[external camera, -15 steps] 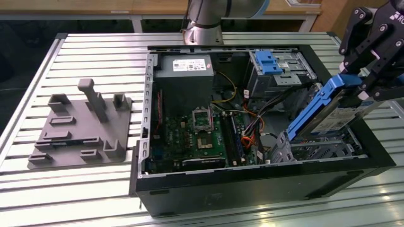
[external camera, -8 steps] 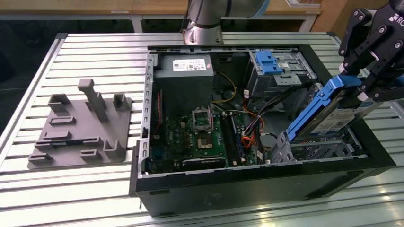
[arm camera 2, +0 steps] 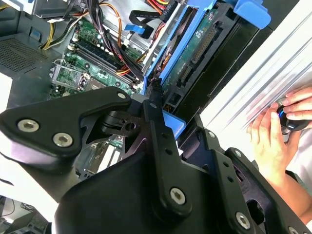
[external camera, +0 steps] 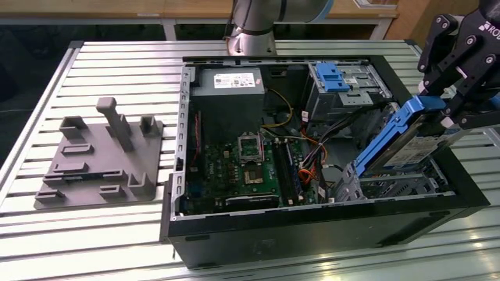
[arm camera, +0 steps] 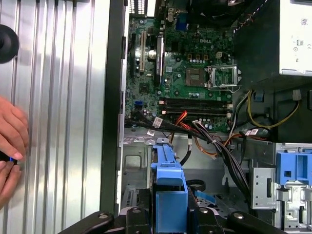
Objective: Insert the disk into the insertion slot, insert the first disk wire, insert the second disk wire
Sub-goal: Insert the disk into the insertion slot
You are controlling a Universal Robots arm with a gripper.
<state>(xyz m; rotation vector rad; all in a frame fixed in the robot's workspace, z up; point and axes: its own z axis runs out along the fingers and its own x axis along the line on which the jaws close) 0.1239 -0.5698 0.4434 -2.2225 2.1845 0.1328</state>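
One black tool [external camera: 444, 111] clamps flat blue-framed disk [external camera: 402, 150].

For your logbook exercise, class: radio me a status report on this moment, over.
Status: gripper shut on disk, at its blue carrier's top end. Tilted, lower end at insertion slot, not seated. Loose cables close beside it.

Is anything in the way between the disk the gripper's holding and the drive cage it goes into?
Nothing visible blocks it. The gripper holds the disk tilted, its lower end at the open top of the insertion slot. A cable bundle runs close beside the slot, not across the opening.
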